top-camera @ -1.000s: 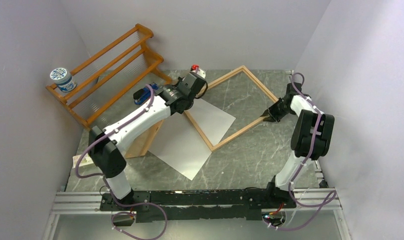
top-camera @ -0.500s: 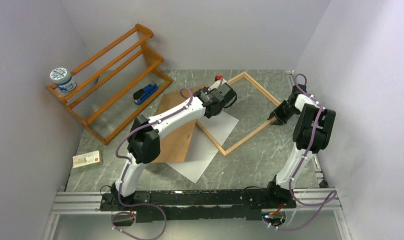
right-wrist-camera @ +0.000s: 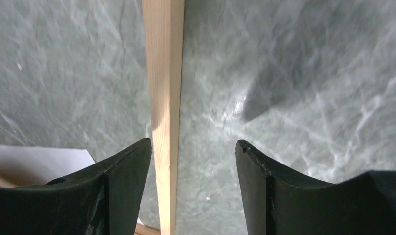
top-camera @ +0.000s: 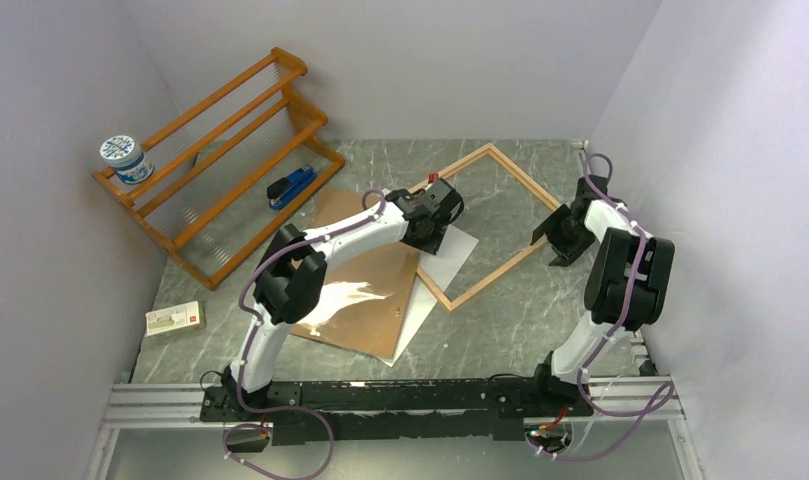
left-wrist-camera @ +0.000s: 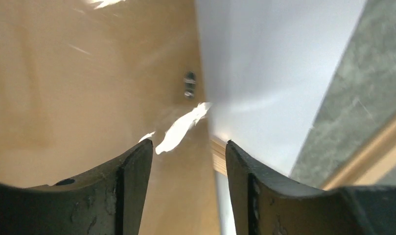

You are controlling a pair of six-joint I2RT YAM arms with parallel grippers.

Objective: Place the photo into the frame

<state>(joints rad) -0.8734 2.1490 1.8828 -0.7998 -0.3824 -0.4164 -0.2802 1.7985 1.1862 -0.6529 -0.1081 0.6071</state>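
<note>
The frame (top-camera: 460, 163), a thin light-wood rectangle, lies flat on the marble table at centre right. The photo (top-camera: 452, 252) lies white side up, one corner inside the frame. A brown backing board (top-camera: 355, 290) covers most of it. My left gripper (top-camera: 430, 218) hovers open over the board's far edge. In the left wrist view its jaws (left-wrist-camera: 188, 147) stand apart above the board (left-wrist-camera: 88, 73) and the photo (left-wrist-camera: 264, 63), gripping nothing. My right gripper (top-camera: 558, 238) is open at the frame's right corner. In the right wrist view the frame's rail (right-wrist-camera: 164, 98) runs between the spread fingers (right-wrist-camera: 193, 144), close to the left one.
An orange-brown slatted rack (top-camera: 220, 150) stands at the back left, with a blue-and-white cup (top-camera: 123, 158) on its end. A blue stapler (top-camera: 292, 185) lies inside the rack. A small flat box (top-camera: 174, 318) sits near the left front edge. Walls close in on both sides.
Both grippers have opened. The left one let go of the backing board, which now lies flat on the photo. The right one came off the frame's rail and drew back slightly.
</note>
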